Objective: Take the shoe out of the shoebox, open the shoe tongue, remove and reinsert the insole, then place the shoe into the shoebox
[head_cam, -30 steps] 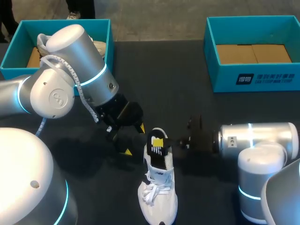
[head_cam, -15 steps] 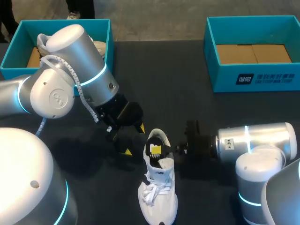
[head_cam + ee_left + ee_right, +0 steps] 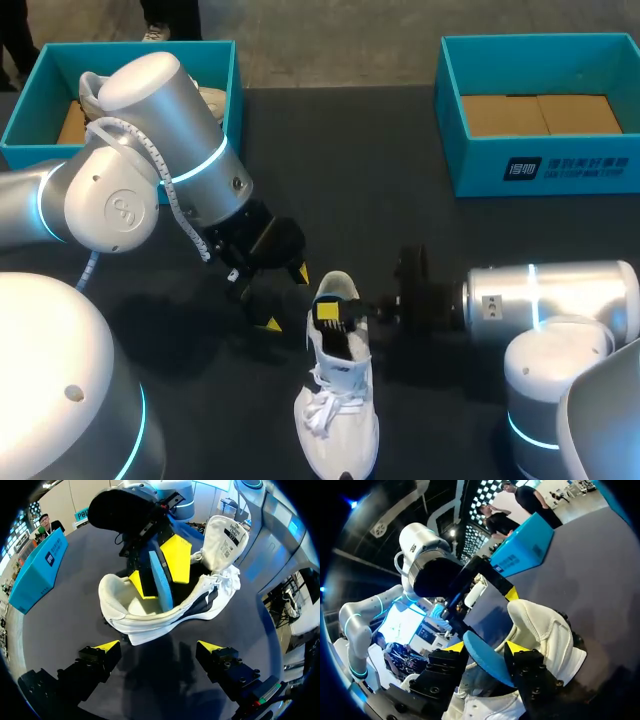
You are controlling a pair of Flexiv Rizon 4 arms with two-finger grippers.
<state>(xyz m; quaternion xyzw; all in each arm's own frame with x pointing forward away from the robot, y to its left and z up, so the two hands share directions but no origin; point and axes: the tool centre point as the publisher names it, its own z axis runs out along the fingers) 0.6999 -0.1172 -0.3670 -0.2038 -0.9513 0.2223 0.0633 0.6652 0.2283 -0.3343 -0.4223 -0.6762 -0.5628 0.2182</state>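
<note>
Half done, roughly: shoe [image 3: 338,400] out on the table [image 3: 400,200] with tongue [image 3: 227,532] pulled open, right gripper [image 3: 486,647] pinching the blue insole [image 3: 161,580] upright inside, left gripper [image 3: 159,646] spread near the heel, return to shoebox [image 3: 560,170] pending.

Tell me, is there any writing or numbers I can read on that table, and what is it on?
On the right shoebox, front wall: black sign and dark lettering, too blurred to read.
On the shoe tongue: black label with white print, too small to read.
On the blue insole in the right pincer: no print showing.
</note>
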